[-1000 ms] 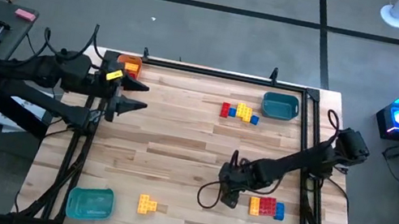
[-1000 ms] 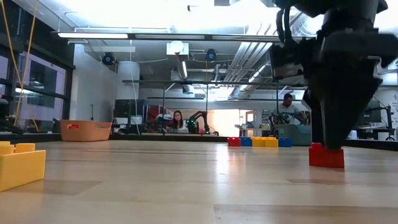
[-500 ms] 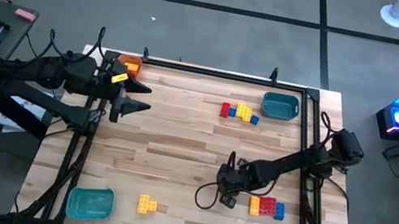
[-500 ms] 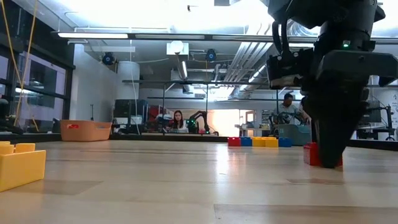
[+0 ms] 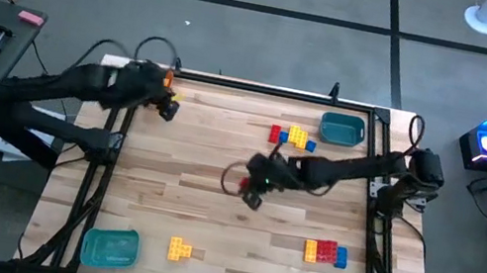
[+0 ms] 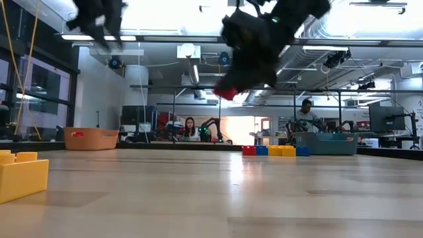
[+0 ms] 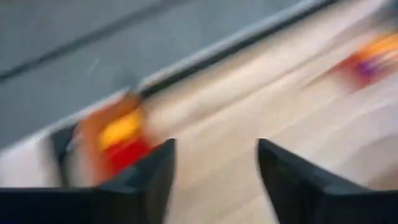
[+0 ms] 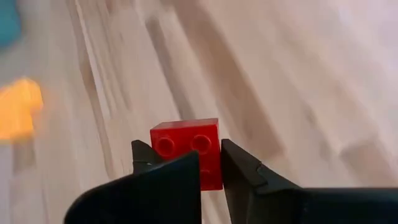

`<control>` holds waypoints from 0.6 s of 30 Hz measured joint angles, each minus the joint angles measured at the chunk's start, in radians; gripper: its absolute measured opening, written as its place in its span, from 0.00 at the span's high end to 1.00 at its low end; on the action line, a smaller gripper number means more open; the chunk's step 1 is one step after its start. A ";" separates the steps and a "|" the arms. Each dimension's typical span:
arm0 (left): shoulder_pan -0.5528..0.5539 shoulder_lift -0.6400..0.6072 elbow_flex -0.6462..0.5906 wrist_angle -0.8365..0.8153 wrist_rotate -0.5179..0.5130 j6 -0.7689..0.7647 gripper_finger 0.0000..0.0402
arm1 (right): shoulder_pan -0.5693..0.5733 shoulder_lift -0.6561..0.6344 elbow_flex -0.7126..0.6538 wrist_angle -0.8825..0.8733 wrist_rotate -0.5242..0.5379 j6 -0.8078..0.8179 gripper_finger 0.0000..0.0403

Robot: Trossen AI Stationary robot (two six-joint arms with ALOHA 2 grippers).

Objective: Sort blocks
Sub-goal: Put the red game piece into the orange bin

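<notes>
The right claw (image 5: 252, 190) is clamped on a red block (image 8: 186, 149), carried above mid-tabletop (image 5: 200, 209), needing a tray next, while the left claw (image 7: 214, 165) gapes empty above the orange tray (image 7: 102, 134).

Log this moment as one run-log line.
right gripper: shut on red block, lifted mid-table | left gripper: open, by orange tray

Your overhead view is evenly lit and soft-shadowed, ceiling lights (image 6: 132, 38) glare white behind the low view, both arms smear there, your left wrist view is all motion blur, the red block (image 8: 188, 151) stays sharp over streaked wood.
</notes>
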 joint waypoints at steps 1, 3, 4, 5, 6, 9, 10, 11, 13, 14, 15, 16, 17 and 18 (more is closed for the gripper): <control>0.061 0.033 0.000 -0.031 0.004 0.027 0.64 | -0.010 0.000 0.017 0.002 0.000 -0.017 0.99; 0.170 0.105 0.000 -0.036 -0.035 0.099 0.87 | -0.023 0.000 0.050 0.000 -0.004 -0.049 1.00; 0.216 0.137 0.000 -0.006 -0.051 0.119 0.93 | -0.027 0.000 0.067 -0.001 -0.007 -0.065 1.00; 0.264 0.168 0.000 0.042 -0.051 0.141 0.95 | -0.031 0.000 0.083 -0.002 -0.010 -0.079 1.00; 0.308 0.195 0.000 0.087 -0.040 0.165 0.96 | -0.033 0.000 0.100 -0.002 -0.010 -0.085 1.00; 0.403 0.287 0.000 0.179 0.019 0.218 0.99 | -0.031 0.000 0.143 -0.003 -0.012 -0.101 1.00; 0.425 0.321 0.000 0.191 0.033 0.225 0.99 | -0.026 0.000 0.156 -0.006 -0.013 -0.105 1.00; 0.447 0.354 0.000 0.189 0.042 0.236 0.99 | -0.021 0.000 0.167 -0.006 -0.013 -0.108 1.00; 0.485 0.420 0.000 0.174 0.052 0.258 1.00 | -0.010 -0.001 0.186 -0.006 -0.016 -0.108 1.00; 0.501 0.454 0.000 0.165 0.063 0.262 1.00 | -0.003 -0.001 0.196 -0.013 -0.016 -0.108 1.00; 0.514 0.488 0.000 0.154 0.070 0.267 1.00 | 0.005 -0.001 0.203 -0.023 -0.016 -0.108 1.00; 0.525 0.521 0.000 0.142 0.071 0.268 1.00 | 0.013 -0.001 0.212 -0.037 -0.016 -0.108 1.00; 0.533 0.548 0.000 0.137 0.068 0.268 1.00 | 0.021 -0.001 0.219 -0.050 -0.016 -0.108 1.00; 0.537 0.572 0.000 0.141 0.067 0.268 1.00 | 0.030 -0.001 0.227 -0.065 -0.016 -0.107 1.00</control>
